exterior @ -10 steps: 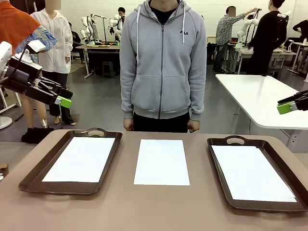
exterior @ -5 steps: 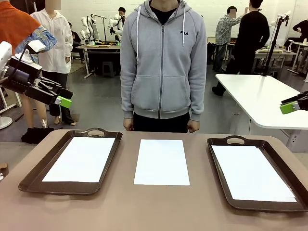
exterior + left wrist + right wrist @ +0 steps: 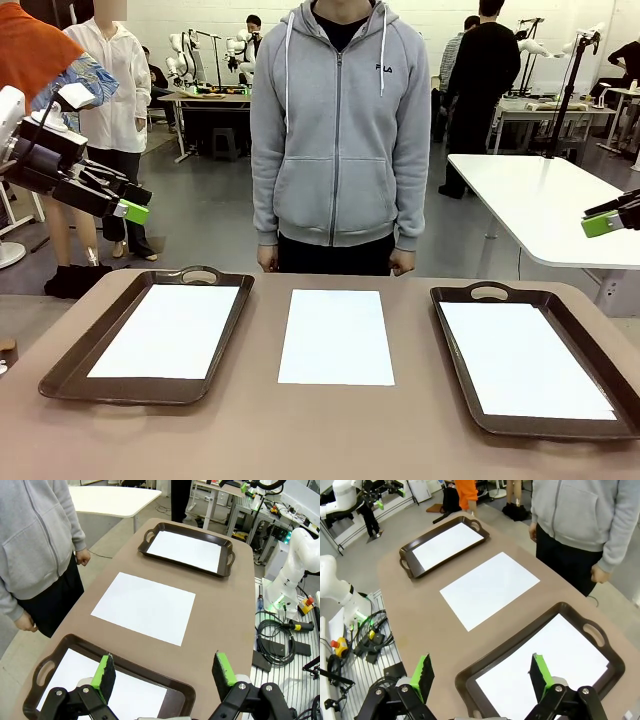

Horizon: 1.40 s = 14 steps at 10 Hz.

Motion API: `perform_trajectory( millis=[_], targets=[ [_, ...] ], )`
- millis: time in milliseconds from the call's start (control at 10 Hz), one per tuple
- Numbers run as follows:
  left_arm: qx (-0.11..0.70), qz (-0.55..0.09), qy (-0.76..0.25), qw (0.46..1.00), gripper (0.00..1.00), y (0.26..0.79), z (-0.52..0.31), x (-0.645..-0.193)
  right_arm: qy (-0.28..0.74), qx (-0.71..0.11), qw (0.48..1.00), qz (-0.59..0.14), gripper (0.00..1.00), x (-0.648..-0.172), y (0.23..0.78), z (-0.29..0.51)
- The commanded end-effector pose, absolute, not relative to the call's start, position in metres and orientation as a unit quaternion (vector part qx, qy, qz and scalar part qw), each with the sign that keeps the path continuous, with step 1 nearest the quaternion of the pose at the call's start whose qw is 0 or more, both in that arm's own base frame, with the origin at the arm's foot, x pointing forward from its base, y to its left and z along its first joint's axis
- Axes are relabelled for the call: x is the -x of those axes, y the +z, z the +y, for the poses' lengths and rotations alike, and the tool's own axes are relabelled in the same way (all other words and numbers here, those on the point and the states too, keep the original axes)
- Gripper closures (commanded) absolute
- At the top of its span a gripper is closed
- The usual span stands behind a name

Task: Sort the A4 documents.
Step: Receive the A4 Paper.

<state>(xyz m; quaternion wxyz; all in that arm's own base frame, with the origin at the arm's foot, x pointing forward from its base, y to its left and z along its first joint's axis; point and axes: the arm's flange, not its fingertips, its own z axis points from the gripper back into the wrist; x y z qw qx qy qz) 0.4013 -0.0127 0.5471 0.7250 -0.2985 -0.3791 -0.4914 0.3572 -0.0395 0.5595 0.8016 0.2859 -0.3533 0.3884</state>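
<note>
A white A4 document (image 3: 336, 336) lies flat on the table between two dark brown trays. Another sheet (image 3: 172, 330) rests in the left tray (image 3: 62, 372), and a third sheet (image 3: 522, 359) rests in the right tray (image 3: 462, 395). My left gripper (image 3: 133, 204) hangs open high above the table's left edge. Off the right edge, my right gripper (image 3: 608, 218) also hangs open and high. The left wrist view looks down on the middle sheet (image 3: 144, 606) past open green fingers (image 3: 104, 671). From the right wrist, the same sheet (image 3: 489, 588) lies beyond open fingers (image 3: 423, 674).
A person in a grey hoodie (image 3: 339, 130) stands at the far side, hands (image 3: 266, 259) down at the table edge. A white table (image 3: 545, 205) stands behind on the right. Cables and the arm bases (image 3: 295, 565) sit beside the table.
Both arms and all sheets stay as they were, apart from a slight rightward drift of the right gripper. Only people in the background have walked.
</note>
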Motion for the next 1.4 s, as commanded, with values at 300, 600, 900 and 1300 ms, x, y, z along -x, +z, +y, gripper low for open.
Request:
perform_trajectory(
  millis=[300,600,900,1300],
  targets=[
    [0.301,-0.381,-0.493,0.721,0.0,0.5466,-0.012,-0.4008,0.388,-0.296,0.796,-0.357,0.0,-0.3605,0.5583,-0.0368],
    [0.301,-0.381,-0.493,0.721,0.0,0.5466,-0.012,-0.4008,0.388,-0.296,0.796,-0.357,0.0,-0.3605,0.5583,-0.0368],
    [0.301,-0.381,-0.493,0.721,0.0,0.5466,-0.012,-0.4008,0.388,-0.296,0.796,-0.357,0.0,-0.3605,0.5583,-0.0368],
    [0.301,-0.381,-0.493,0.721,0.0,0.5466,-0.012,-0.4008,0.388,-0.296,0.796,-0.357,0.0,-0.3605,0.5583,-0.0368]
  ],
)
